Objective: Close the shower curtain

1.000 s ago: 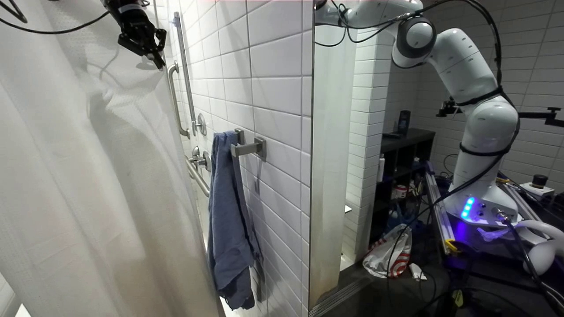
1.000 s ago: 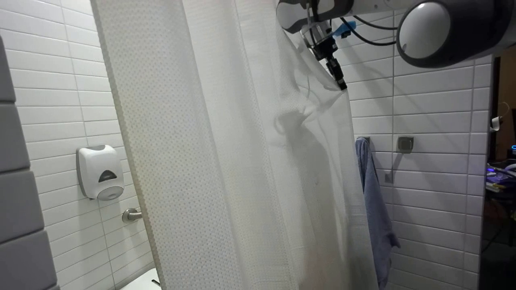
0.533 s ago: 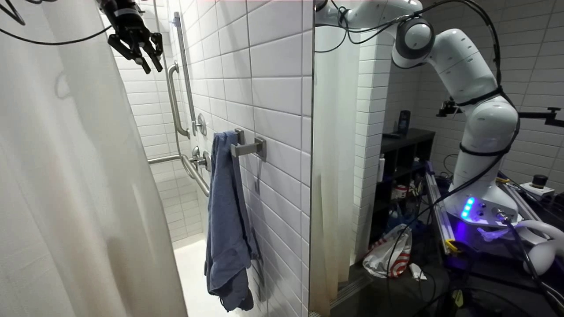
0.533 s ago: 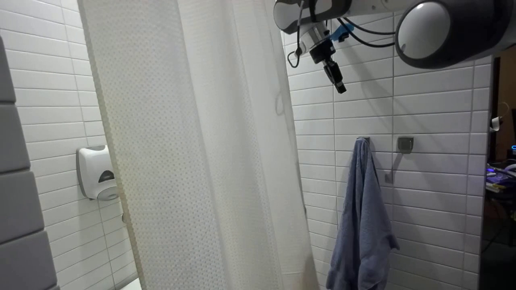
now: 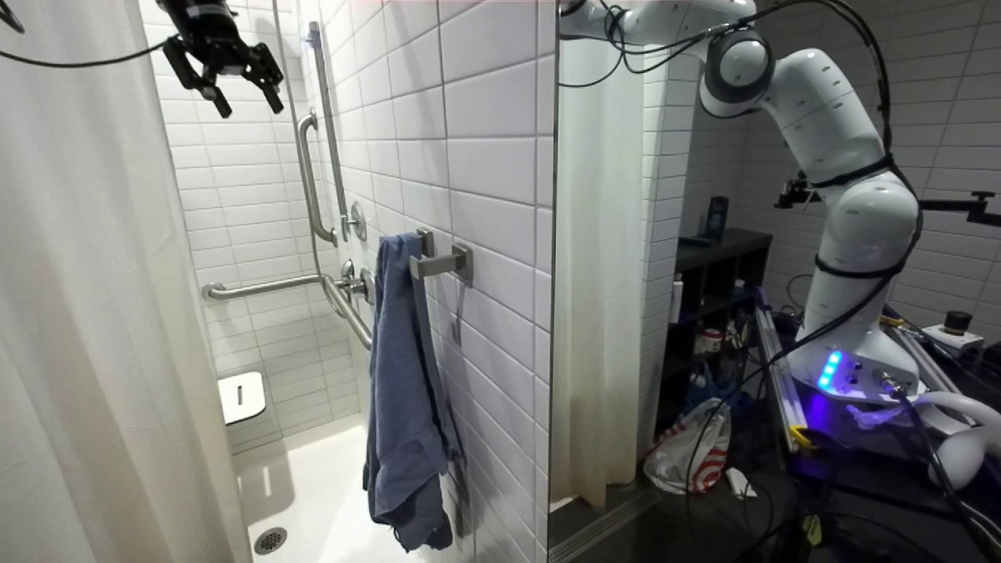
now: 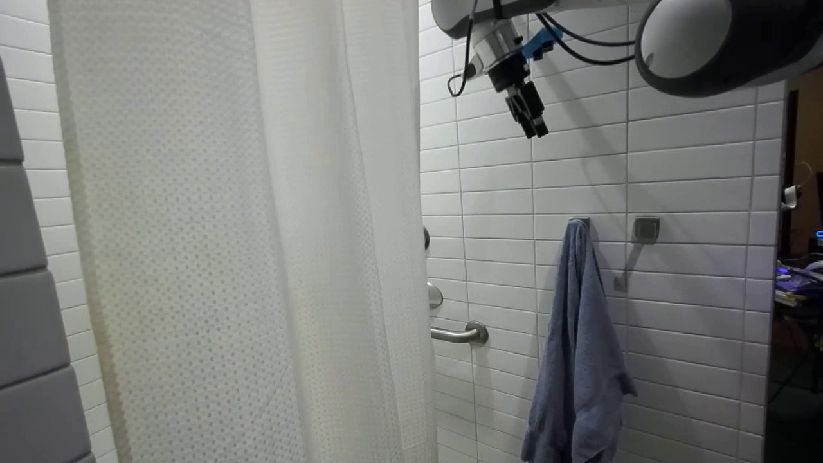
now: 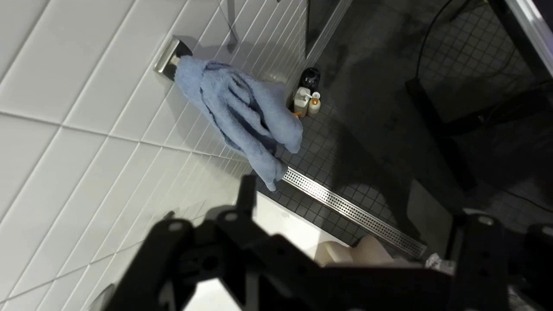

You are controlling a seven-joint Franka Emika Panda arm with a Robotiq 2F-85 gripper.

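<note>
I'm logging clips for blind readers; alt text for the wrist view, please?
The open gripper fills the lower foreground, partly hiding what looks like the shower curtain. A blue towel hangs from a metal hook against white tiles; a drain grate crosses dark floor.

We see the curtain (image 5: 102, 313) swung back clear of the hand (image 5: 250, 108), its fingers (image 5: 274, 100) spread wider, the seat (image 5: 249, 402) and drain (image 5: 270, 540) newly bared.

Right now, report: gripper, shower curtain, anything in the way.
Gripper open, holding nothing. Shower curtain hanging apart from it, not fully closed. Blue-grey towel hanging lower than gripper; possible snag.
</note>
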